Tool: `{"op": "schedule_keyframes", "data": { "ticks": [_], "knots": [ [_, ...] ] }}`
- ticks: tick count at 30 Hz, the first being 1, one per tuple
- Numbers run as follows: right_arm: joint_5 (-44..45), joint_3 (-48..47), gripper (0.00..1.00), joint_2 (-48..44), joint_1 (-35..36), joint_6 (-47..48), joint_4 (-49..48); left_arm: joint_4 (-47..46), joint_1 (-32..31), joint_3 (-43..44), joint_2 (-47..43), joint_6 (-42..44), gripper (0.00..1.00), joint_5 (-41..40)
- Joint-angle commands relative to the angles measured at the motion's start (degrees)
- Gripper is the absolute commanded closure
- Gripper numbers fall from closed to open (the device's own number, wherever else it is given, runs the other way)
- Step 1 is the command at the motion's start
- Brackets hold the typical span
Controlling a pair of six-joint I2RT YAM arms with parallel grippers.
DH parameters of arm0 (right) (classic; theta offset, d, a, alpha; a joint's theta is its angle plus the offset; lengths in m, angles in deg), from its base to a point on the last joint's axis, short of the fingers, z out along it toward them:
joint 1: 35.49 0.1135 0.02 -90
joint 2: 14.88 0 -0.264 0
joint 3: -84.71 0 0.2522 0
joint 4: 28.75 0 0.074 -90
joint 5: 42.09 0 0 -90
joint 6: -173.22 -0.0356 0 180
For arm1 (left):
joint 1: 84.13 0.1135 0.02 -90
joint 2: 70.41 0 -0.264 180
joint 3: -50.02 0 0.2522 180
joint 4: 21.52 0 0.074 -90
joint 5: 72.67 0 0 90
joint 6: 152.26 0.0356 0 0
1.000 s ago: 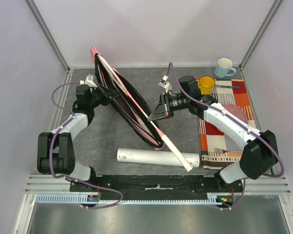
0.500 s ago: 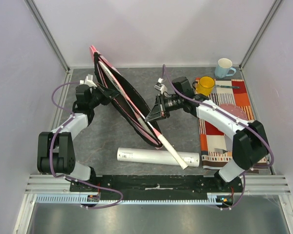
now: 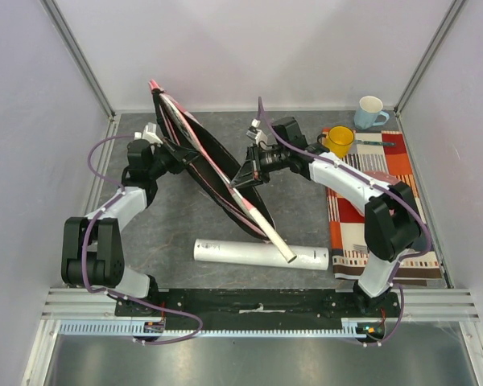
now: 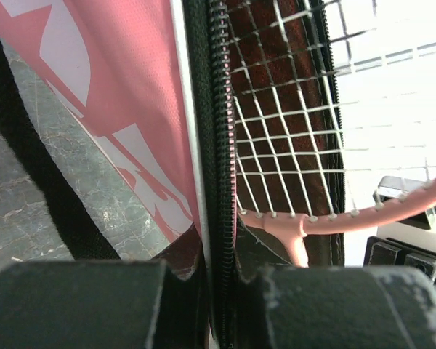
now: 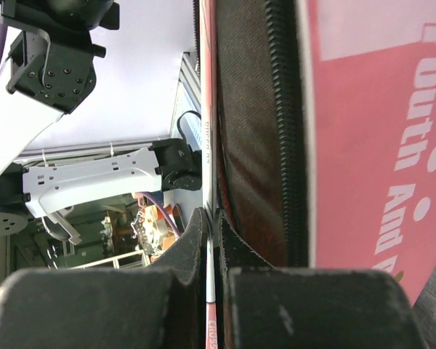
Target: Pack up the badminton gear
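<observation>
The pink racket bag [image 3: 195, 153] stands on edge at the table's left middle, its black zipper side open. My left gripper [image 3: 171, 154] is shut on the bag's zipper edge [image 4: 219, 145]. A pink-framed racket [image 4: 363, 218] lies partly inside the bag, and its white handle [image 3: 270, 236] sticks out toward the front. My right gripper [image 3: 244, 174] is shut on the racket's thin shaft [image 5: 211, 182], right beside the bag's mouth. The long white tube [image 3: 249, 254] lies flat near the front edge, under the handle's end.
A striped orange cloth [image 3: 369, 211] covers the right side of the table. A yellow cup [image 3: 339, 141] stands at its far edge, and a pale blue cup [image 3: 370, 111] stands in the far right corner. Walls close in the left, right and back.
My right gripper has moved down and to the left with the shaft, sliding the racket deeper into the bag. The handle's end has drawn back over the tube. The left gripper has stayed put.
</observation>
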Motion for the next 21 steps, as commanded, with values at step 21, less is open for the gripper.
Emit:
{"op": "schedule_keyframes", "data": {
  "ticks": [21],
  "knots": [
    [11.4,-19.3,1.00,11.5,0.4,7.4,9.8,-4.6,-3.9,3.9,-1.2,0.0,0.98,1.3]
  ]
}}
